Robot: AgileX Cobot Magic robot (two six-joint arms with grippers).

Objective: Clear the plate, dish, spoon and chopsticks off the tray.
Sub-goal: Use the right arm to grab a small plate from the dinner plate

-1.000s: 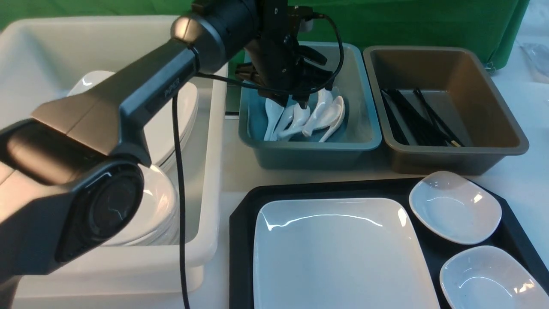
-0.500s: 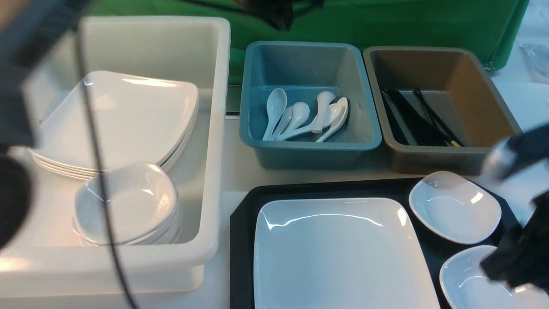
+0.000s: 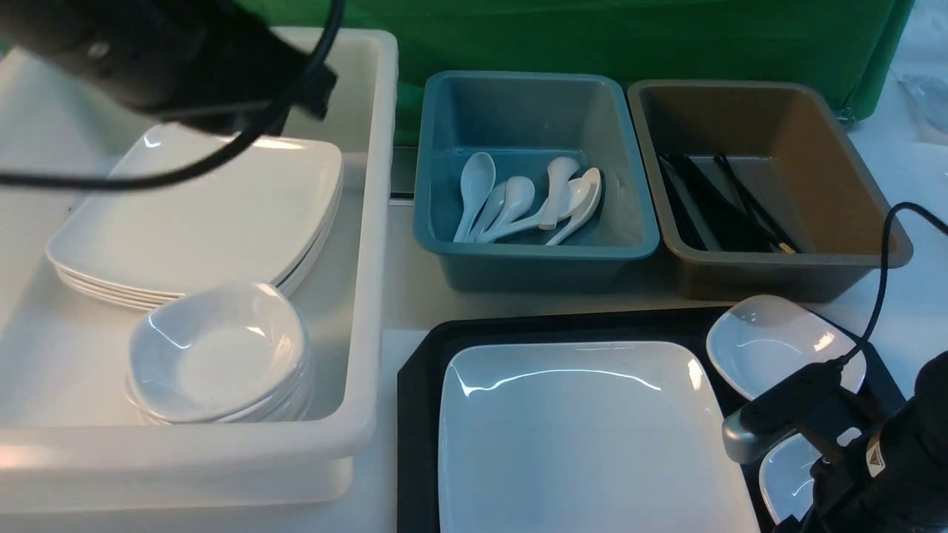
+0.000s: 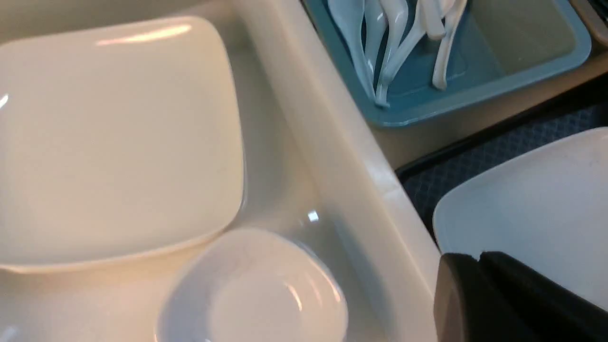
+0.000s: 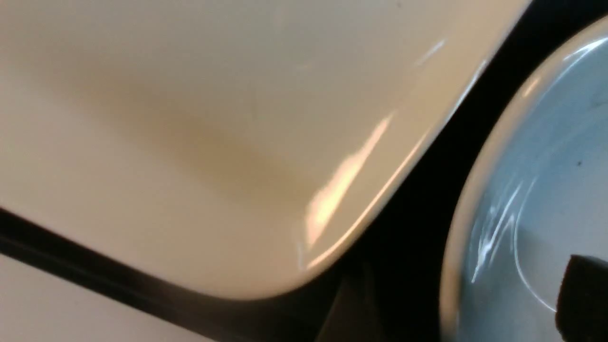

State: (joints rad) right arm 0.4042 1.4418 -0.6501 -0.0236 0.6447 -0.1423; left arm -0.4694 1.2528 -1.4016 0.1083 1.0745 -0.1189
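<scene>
Tray [image 3: 418, 414]: at 5 o'clock in the front view, on the table.

Plate [image 3: 585, 437]: flat on the tray, filling its 9 o'clock side.

Dishes: two, both on the tray's 3 o'clock side. Far dish [image 3: 778, 348] is at 2 o'clock from the plate. Near dish [image 3: 785, 477] is at 4 o'clock from it, with a dark strip of tray between dish and plate.

Spoons [image 3: 518, 203]: several lie in the blue bin [image 3: 533, 266], at 12 o'clock beyond the tray.

Chopsticks [image 3: 726, 207]: in the brown bin [image 3: 770, 277] at 1 o'clock, just beside the blue bin.

White bin [image 3: 370, 437]: at 9 o'clock. It holds a plate stack [image 3: 200, 215] at its far end and a dish stack [image 3: 215, 355] at its near end.

Left arm [image 3: 148, 52]: at 10 o'clock, over the white bin's far end. Left gripper [image 4: 477, 261]: fingers pressed together, nothing between them.

Right arm [image 3: 889, 451]: at 4 o'clock, over the near dish and hiding most of it. Right gripper [image 5: 585, 299]: one dark finger shows over the dish's bowl. The jaws are wide apart. I cannot tell whether it touches the dish.
</scene>
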